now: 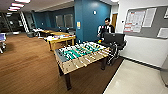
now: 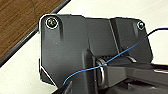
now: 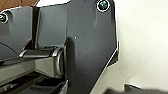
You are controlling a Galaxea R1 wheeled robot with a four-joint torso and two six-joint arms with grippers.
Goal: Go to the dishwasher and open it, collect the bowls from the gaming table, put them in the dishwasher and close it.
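Gaming table (image 1: 82, 53) with green field standing on wood floor (image 1: 27, 65), person (image 1: 107, 28) behind it beside a blue wall (image 1: 87, 20), finger state of both arms impossible to tell

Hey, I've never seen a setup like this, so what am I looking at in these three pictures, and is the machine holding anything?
A wheeled robot with two arms took these. The wide picture comes from a camera high on it, looking down at a wooden table-football table with a green field on a brown wood floor. A person stands beyond it, by a black office chair. The other two come from cameras on the wrists: the dark plates are robot parts above pale flooring. Its fingers are hard to make out, so I cannot tell whether anything is held.
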